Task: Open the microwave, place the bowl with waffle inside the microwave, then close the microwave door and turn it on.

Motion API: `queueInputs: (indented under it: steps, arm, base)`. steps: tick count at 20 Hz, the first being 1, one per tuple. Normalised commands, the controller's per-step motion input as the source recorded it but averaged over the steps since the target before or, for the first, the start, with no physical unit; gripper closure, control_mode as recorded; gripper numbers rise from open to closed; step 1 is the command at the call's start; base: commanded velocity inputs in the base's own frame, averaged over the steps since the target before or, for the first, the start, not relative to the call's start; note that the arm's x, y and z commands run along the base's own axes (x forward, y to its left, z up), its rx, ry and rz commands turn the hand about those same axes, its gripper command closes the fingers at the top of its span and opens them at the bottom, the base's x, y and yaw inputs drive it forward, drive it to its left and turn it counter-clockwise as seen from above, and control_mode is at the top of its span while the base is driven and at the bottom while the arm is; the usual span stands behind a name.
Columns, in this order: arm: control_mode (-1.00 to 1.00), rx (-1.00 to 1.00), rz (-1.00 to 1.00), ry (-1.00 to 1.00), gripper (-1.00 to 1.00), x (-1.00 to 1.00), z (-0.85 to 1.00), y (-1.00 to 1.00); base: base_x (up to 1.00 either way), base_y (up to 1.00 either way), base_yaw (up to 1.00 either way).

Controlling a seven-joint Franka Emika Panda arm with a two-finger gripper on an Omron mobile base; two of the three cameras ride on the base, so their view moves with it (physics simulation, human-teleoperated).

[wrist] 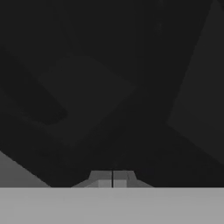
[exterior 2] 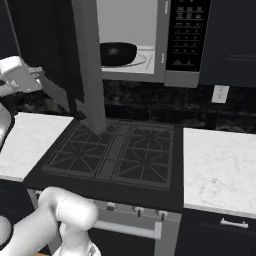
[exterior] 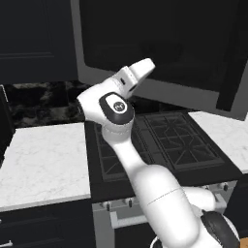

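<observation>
The microwave [exterior 2: 165,40] hangs above the stove, its pale inside showing, with the dark button panel [exterior 2: 187,35] at its right. The black bowl [exterior 2: 118,53] sits inside on the turntable; the waffle is hidden in it. The microwave door [exterior: 160,48] stands swung out, edge-on in the right base view, with its black bar handle [exterior: 232,72] at the free end. My gripper [wrist: 112,180] is shut with nothing in it, its tips together close against the door's dark glass. In the left base view the hand [exterior: 138,72] rests at the lower part of the door's outer face.
Below is a black gas stove [exterior 2: 120,150] with grates. White marble counters lie to its left [exterior: 43,160] and right [exterior 2: 220,165]. A wall outlet [exterior 2: 220,93] is on the dark backsplash. Dark cabinets [exterior: 34,38] flank the microwave.
</observation>
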Motion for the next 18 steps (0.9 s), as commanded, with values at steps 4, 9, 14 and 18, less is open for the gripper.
queueInputs:
  steps: [4,9,14,18]
  arm:
    - [-1.0,0.15,0.21,0.0,1.0,0.78,0.77,-0.61]
    - [-1.0,0.15,0.33,-0.02,1.0,0.61,0.62,-0.65]
    - [-1.0,0.09,0.47,-0.04,1.0,0.86,-0.21,-0.32]
    - [-1.0,0.16,0.55,0.0,1.0,1.0,-0.14,-0.18]
  base:
    - [0.0,0.0,0.0]
    - [0.0,0.0,0.0]
    - [0.0,0.0,0.0]
    - [0.0,0.0,0.0]
